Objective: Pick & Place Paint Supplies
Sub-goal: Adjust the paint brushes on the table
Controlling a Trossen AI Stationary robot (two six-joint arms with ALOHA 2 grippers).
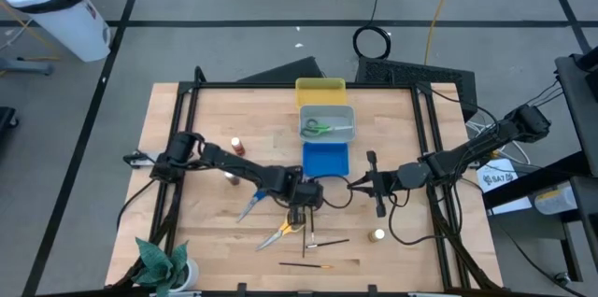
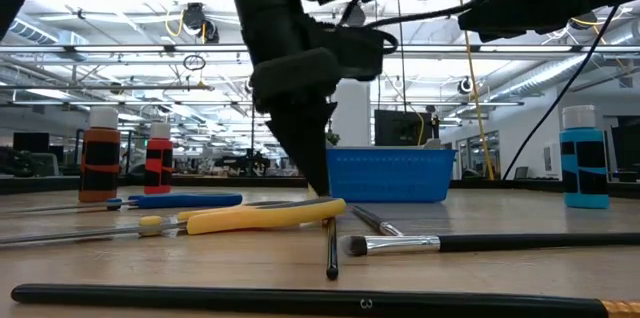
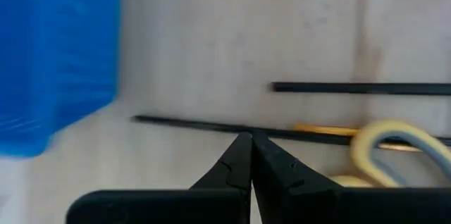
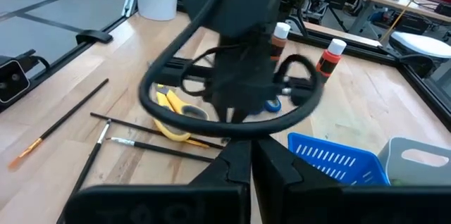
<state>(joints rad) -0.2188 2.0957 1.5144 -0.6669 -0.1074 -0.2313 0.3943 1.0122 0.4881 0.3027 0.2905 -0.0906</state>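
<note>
No readable writing on the bottles or trays; a white tag off the tabletop's right edge has print too small to read.

L gripper [image 1: 301,215] – arm reaches in from the left edge, bent down steeply at mid-tabletop, jaws pressed together, tips right at a thin dark brush [image 3: 211,125]; can't tell if pinched or just touching. Yellow-handled scissors [image 1: 280,232] lie just beside it, blue-handled scissors [image 1: 250,205] near, to its left.

R gripper [image 1: 359,183] – arm comes from the right edge, held above the wood, jaws pressed together, nothing in them; tip just right of the blue tray [image 1: 325,159].

Trays in a row at the far middle: yellow tray [image 1: 320,89], grey tray [image 1: 326,121] w/ green-handled scissors [image 1: 319,129] inside, then blue.

Bottles: red bottle [image 1: 237,146] and brown bottle [image 1: 230,180] left of center, whitish bottle [image 1: 377,235] near front right, blue bottle [image 2: 584,170] upright in low view.

More brushes near the front edge – one w/ orange end [image 1: 304,264]. Plant [image 1: 163,264] at the front-left corner. Open wood at far left and far right.
</note>
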